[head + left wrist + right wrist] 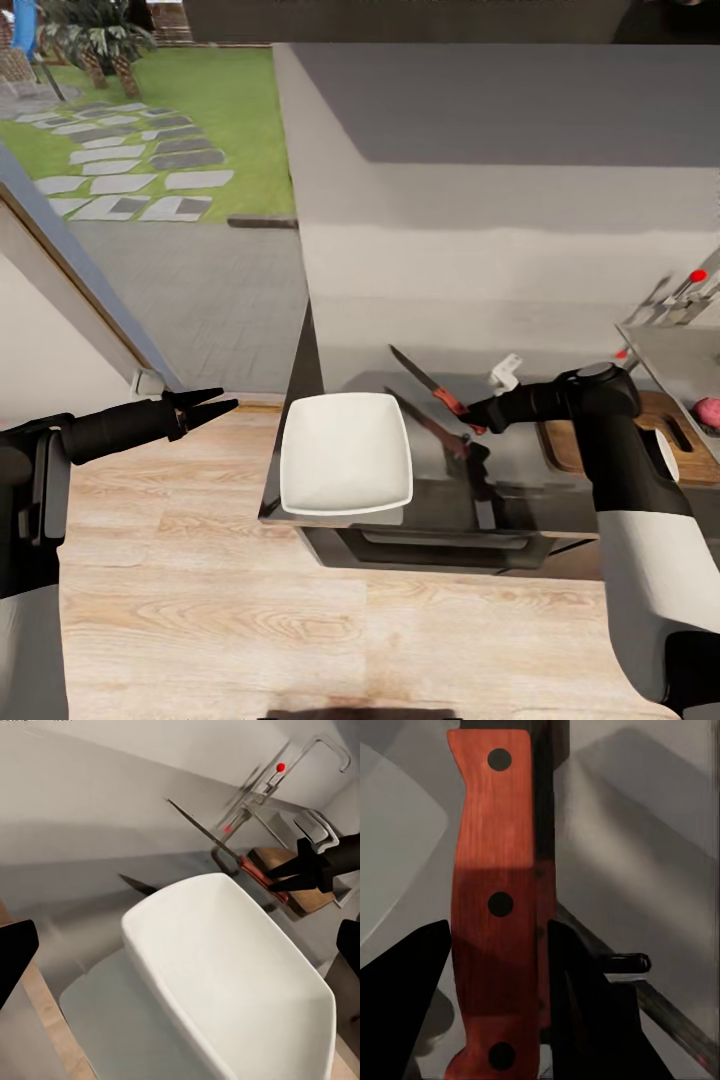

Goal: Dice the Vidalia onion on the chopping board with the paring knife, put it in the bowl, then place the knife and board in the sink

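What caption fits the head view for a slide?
Right gripper holds the knife above the countertop, beside the white bowl; left gripper hangs open over the floor.

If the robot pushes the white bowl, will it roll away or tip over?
Probably neither. The bowl is shallow, square and sits flat on the countertop, so it would likely slide. It sits near the front edge, so a push that way might drop it.
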Tool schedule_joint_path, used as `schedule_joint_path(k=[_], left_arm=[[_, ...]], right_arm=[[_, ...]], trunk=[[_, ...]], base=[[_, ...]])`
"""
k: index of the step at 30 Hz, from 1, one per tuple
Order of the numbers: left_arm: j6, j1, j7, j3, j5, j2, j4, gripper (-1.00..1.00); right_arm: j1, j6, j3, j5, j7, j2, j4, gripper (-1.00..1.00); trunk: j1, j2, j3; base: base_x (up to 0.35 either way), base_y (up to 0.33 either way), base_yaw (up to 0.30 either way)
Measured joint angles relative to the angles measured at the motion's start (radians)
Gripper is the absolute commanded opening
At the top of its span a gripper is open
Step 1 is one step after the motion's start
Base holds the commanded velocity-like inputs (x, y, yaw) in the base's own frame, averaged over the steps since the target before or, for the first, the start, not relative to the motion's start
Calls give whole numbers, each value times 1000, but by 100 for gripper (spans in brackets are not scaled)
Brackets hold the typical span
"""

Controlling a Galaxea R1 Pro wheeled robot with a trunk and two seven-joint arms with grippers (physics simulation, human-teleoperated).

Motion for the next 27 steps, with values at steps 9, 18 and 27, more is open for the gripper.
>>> schedule_joint_path(k=[9,18,27], left_arm=[[0,0,0,0,0,-2,0,100],[-1,1,0,-1,0,-3,0,100],[-1,1,0,-3,0,-4,0,100]], right_arm=[[0,0,-65,1,1,-2,0,-100],[0,0,-76,1,0,-2,0,-100],[0,0,-77,1,0,-2,0,-100]], trunk=[[0,0,12],[0,0,25],[0,0,37]], base=[[0,0,0],[0,0,0],[0,0,0]])
